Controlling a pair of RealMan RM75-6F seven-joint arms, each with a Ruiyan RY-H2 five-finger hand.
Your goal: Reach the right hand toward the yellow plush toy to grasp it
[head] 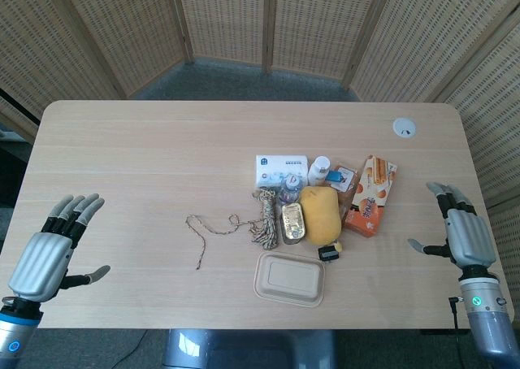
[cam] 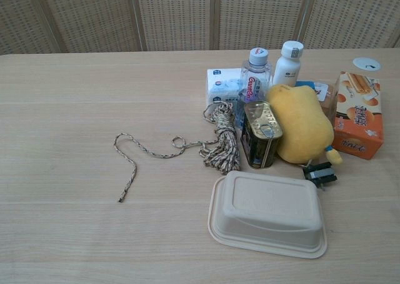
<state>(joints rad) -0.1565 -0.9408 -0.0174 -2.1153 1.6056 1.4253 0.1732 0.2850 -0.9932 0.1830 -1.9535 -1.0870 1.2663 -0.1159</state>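
The yellow plush toy lies in a cluster of objects right of the table's centre, between a gold tin can and an orange snack box. My right hand hovers near the table's right edge, well to the right of the toy, fingers spread and holding nothing. My left hand is at the front left corner, fingers apart and empty. Neither hand shows in the chest view.
A coiled rope trails left across the table. A beige lidded tray sits in front of the toy. Behind it stand a tissue pack and two bottles; a small black clip lies beside the tray. A white cap lies far right.
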